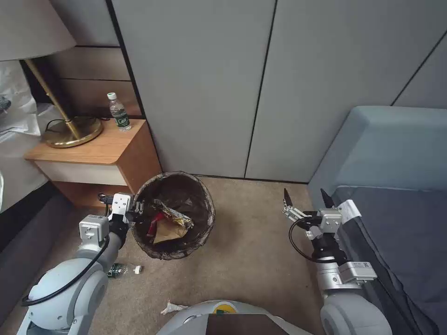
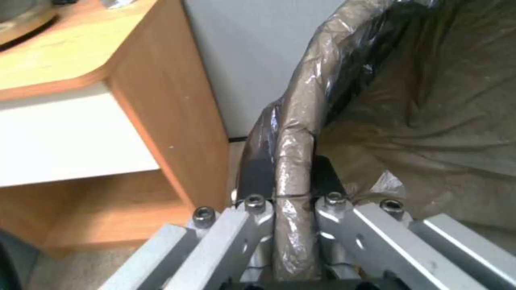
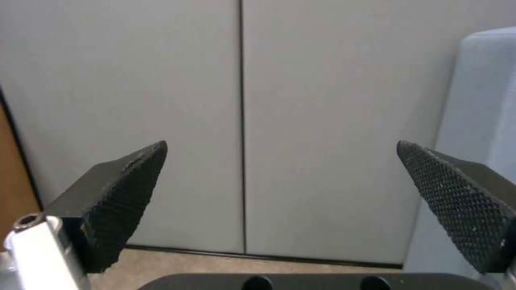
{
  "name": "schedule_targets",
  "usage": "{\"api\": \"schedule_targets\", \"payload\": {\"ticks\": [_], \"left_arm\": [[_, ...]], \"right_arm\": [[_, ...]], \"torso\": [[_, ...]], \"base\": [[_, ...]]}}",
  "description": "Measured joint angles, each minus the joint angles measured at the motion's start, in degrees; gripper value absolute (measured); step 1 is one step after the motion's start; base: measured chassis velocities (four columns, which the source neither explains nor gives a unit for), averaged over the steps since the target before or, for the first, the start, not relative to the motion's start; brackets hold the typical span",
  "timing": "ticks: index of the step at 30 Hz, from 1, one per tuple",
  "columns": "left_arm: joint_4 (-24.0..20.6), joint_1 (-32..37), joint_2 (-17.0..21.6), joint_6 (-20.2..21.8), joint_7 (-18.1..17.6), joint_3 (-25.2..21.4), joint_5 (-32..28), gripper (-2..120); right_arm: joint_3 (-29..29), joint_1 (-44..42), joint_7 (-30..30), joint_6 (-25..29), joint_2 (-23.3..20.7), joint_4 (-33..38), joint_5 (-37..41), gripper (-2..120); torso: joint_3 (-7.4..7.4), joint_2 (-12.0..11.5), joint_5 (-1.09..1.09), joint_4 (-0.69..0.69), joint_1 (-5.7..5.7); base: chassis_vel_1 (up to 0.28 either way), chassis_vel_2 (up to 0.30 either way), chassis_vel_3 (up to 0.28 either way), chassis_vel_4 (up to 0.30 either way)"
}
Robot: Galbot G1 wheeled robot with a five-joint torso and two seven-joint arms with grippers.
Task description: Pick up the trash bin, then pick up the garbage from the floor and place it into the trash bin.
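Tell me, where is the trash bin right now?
In the head view the trash bin sits left of centre, beside the wooden nightstand, with the left claw shut on its rim.

Right gripper (image 3: 282, 181): jaws spread wide, nothing between them; textured black pads (image 3: 121, 205) facing inward. Ahead of jaws: grey wall panels (image 3: 322, 100), vertical seam centred between them. Beige floor (image 3: 215, 262) below. Blue-grey upholstery (image 3: 483, 100) beyond one jaw.

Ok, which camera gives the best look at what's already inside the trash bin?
The head view: it looks down into the trash bin at the wrappers inside. The left wrist view has the left gripper clamped on the rim and bag lining. The right wrist view faces the wall panels.
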Motion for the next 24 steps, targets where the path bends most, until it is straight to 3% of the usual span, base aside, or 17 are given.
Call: {"api": "schedule_targets", "payload": {"ticks": [24], "left_arm": [[0.03, 0.39, -0.36, -0.07, -0.17, -0.12, -0.04, 3]], "right_arm": [[-1.34, 1.87, 0.9, -1.97, -0.5, -0.85, 0.52, 100]], "torso": [[0.0, 0.0, 0.0, 0.0, 0.0]], "base": [[0.056, 0.058, 0.059, 0.054]]}}
